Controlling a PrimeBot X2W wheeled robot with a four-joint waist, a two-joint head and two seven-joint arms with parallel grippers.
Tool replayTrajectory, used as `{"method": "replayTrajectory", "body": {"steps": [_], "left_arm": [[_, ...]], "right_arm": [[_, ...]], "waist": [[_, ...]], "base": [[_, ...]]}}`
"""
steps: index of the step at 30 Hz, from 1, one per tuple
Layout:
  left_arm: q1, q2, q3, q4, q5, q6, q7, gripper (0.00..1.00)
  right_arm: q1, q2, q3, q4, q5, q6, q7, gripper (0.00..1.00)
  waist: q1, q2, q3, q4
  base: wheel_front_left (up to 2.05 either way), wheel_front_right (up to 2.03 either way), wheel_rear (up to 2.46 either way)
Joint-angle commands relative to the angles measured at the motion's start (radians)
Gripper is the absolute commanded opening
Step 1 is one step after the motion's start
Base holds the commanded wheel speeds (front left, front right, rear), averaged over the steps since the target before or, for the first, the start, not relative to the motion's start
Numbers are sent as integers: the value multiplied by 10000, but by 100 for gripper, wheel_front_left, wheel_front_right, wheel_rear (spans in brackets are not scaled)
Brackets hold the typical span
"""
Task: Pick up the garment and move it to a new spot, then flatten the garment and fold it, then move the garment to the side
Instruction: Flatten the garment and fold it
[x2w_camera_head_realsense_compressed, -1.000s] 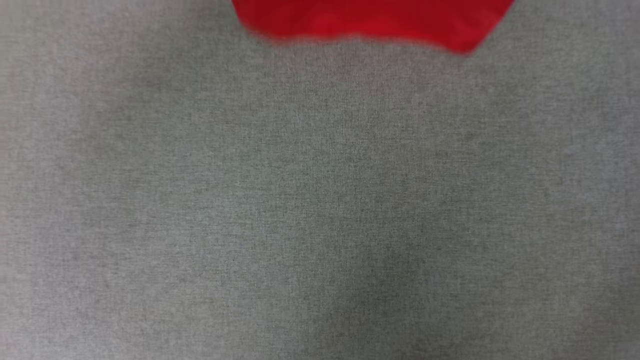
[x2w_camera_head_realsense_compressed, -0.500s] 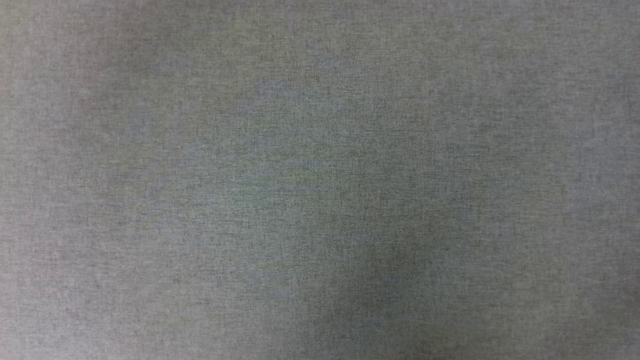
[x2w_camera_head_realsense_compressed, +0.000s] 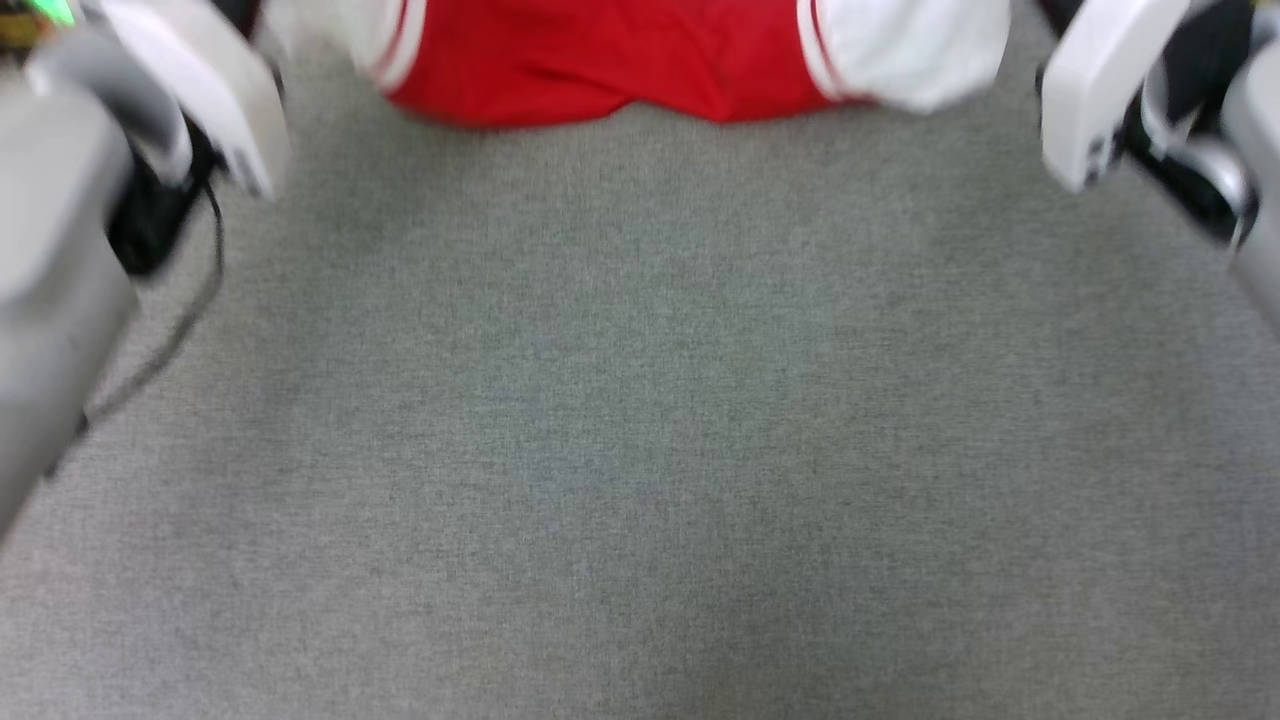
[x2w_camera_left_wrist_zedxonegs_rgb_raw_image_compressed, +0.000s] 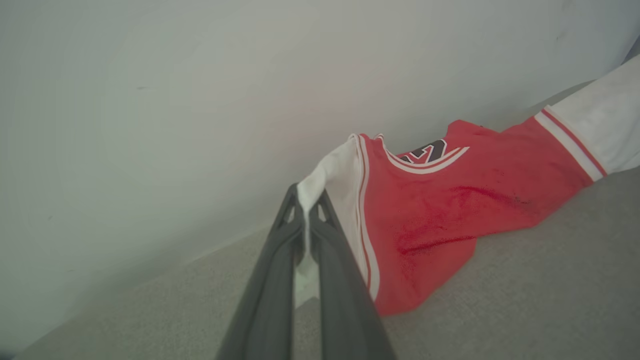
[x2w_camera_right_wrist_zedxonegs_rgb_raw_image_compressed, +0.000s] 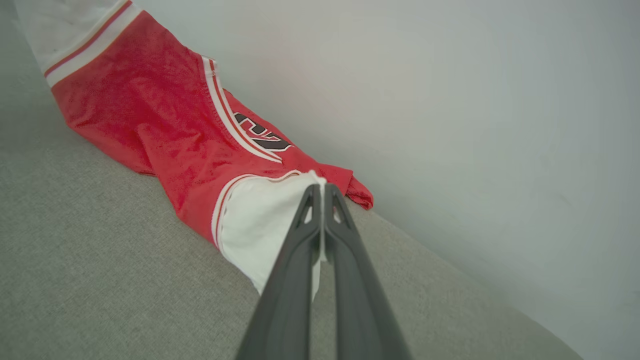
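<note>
The garment (x2w_camera_head_realsense_compressed: 610, 60) is a red jersey with white sleeves and striped trim, stretched across the top edge of the head view above the grey cloth surface. In the left wrist view my left gripper (x2w_camera_left_wrist_zedxonegs_rgb_raw_image_compressed: 306, 202) is shut on the edge of one white sleeve (x2w_camera_left_wrist_zedxonegs_rgb_raw_image_compressed: 332, 180), and the red body (x2w_camera_left_wrist_zedxonegs_rgb_raw_image_compressed: 450, 210) trails to the right with part of the black print showing. In the right wrist view my right gripper (x2w_camera_right_wrist_zedxonegs_rgb_raw_image_compressed: 320, 195) is shut on the other white sleeve (x2w_camera_right_wrist_zedxonegs_rgb_raw_image_compressed: 255, 220). The jersey hangs between the two grippers. My pale forearms (x2w_camera_head_realsense_compressed: 200, 90) (x2w_camera_head_realsense_compressed: 1100, 90) flank it.
Grey woven surface (x2w_camera_head_realsense_compressed: 640, 420) spreads wide below the garment. A pale wall (x2w_camera_left_wrist_zedxonegs_rgb_raw_image_compressed: 150, 100) rises just behind the jersey. A black cable (x2w_camera_head_realsense_compressed: 190, 320) hangs beside my left arm at the left edge.
The head camera has shifted: half a second ago it showed bare grey surface, and now the jersey's lower part, both sleeves and both forearms sit along the top.
</note>
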Motion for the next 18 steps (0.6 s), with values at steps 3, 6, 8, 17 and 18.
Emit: {"method": "replayTrajectory", "body": {"steps": [3, 6, 8, 17, 18], "left_arm": [[1561, 288, -61, -405, -368, 272, -237, 0], [2906, 452, -212, -883, -583, 526, -319, 0], [3729, 636, -369, -1193, -682, 716, -355, 0], [6827, 1663, -588, -2430, -1673, 1561, -369, 0], [7090, 1803, -566, -2604, -1778, 1668, -379, 0]], "right_arm": [[1202, -384, 439, -297, 448, -14, -310, 0], [2150, -728, 823, -514, 786, -14, -527, 0], [2806, -951, 1018, -631, 1016, -14, -687, 0], [5578, -2152, 1346, -1424, 1779, -14, -902, 0], [5865, -2312, 1269, -1524, 1871, -14, -935, 0]], "waist": [[0, 0, -703, -120], [0, 0, -1170, -185], [0, 0, -1518, -224], [0, 0, -2708, -374], [0, 0, -2808, -357]], "base": [[0, 0, 0], [0, 0, 0], [0, 0, 0], [0, 0, 0], [0, 0, 0]]}}
